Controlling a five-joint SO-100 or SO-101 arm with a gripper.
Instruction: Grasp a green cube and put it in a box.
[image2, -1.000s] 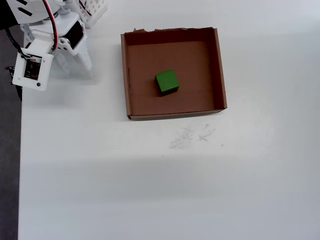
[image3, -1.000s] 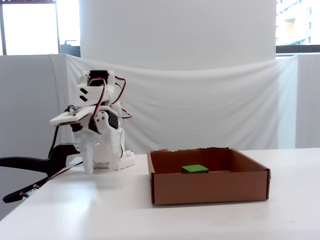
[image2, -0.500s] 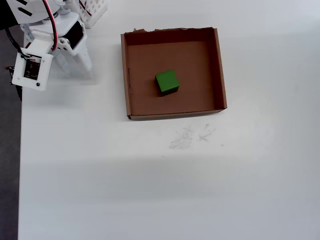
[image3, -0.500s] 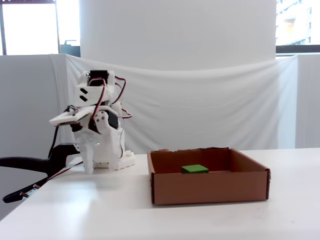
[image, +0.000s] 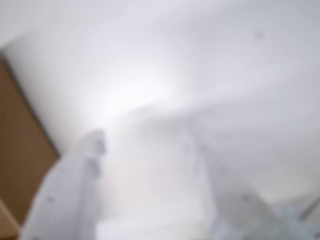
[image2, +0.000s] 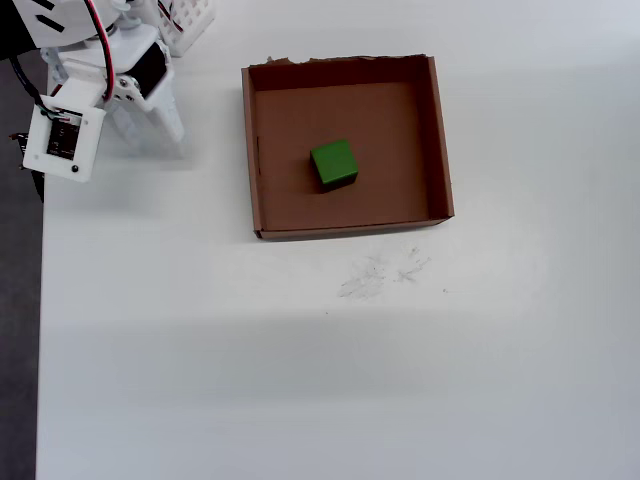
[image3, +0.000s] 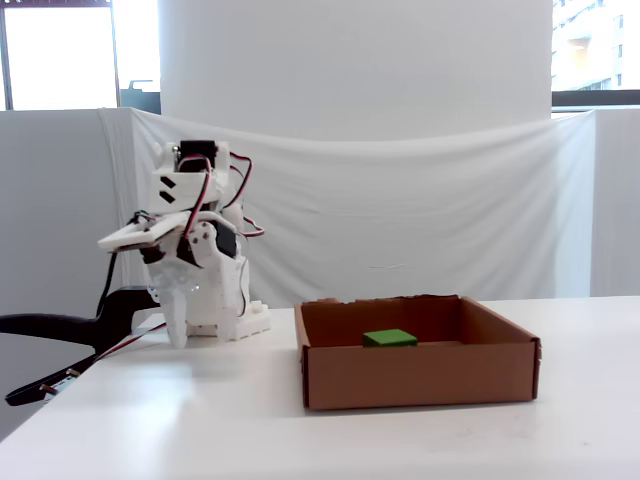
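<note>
This looks like an office or lab room set up for robot trials. In the fixed view a white table (image3: 330, 430) fills the lower part of the frame, and a white cloth (image3: 420, 215) hangs across the middle as a backdrop. Bright windows (image3: 55, 55) sit at the upper left and upper right, with a building visible outside at the upper right. A small white robot arm (image3: 195, 250) with loose red wires stands at the left.
</note>
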